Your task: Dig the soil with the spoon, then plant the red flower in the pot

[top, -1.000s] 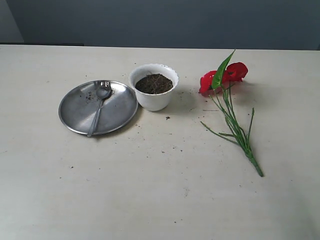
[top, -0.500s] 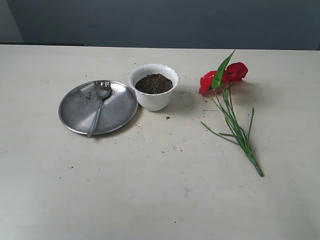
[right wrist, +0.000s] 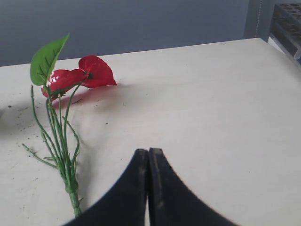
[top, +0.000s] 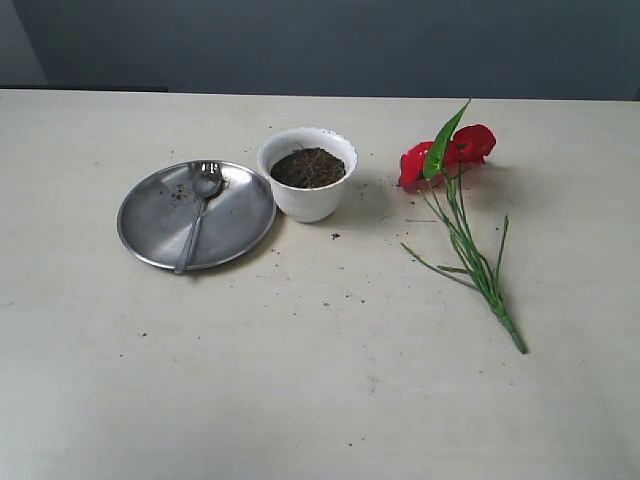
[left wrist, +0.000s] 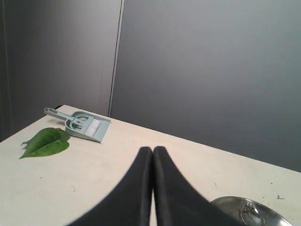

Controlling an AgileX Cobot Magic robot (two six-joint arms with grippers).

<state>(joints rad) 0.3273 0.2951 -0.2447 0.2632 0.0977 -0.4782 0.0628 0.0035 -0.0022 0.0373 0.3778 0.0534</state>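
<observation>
The white pot [top: 307,198] stands mid-table, filled with dark soil [top: 308,167]. To its left the steel spoon [top: 200,205] lies on a round steel plate [top: 150,215], bowl toward the far side. The red flower [top: 446,152] lies flat to the pot's right, its green stems [top: 475,265] trailing toward the near edge; the right wrist view shows the flower [right wrist: 80,75] too. Neither arm shows in the exterior view. My left gripper [left wrist: 153,149] is shut and empty, above bare table near the plate's rim [left wrist: 235,203]. Beside the stems, my right gripper [right wrist: 148,151] is also shut and empty.
Soil crumbs [top: 335,237] are scattered on the table around the pot. In the left wrist view a grey dustpan with brush [left wrist: 84,125] and a loose green leaf [left wrist: 46,141] lie near the table's far corner. A dark rack [right wrist: 287,19] stands past the table edge.
</observation>
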